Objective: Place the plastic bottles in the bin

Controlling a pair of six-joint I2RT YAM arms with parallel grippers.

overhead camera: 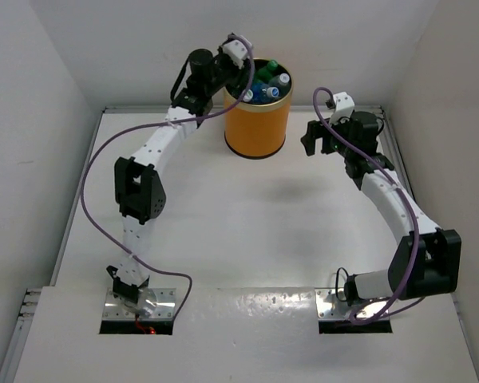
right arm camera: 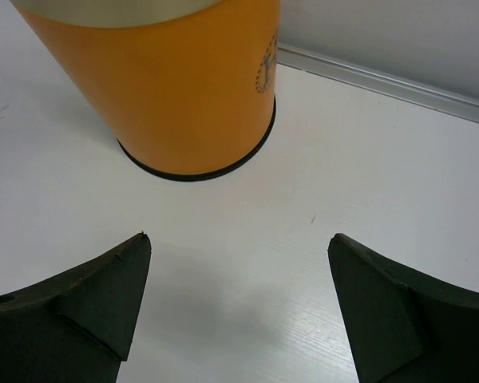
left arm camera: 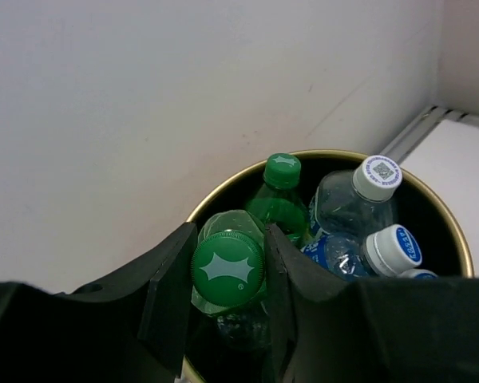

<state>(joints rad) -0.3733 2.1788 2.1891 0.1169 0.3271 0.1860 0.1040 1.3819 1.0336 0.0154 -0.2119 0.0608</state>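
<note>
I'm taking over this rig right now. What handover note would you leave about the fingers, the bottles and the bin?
Left gripper: fingers shut on a green-capped bottle, held over the mouth of the orange bin.
Right gripper: open, empty, beside the bin.
Done: another green bottle and several clear bottles are in the bin.
Left: release the held bottle. No other bottle shows outside the bin.

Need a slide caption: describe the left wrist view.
Left claw shut on a green-capped bottle over the bin, other bottles already inside.
</note>
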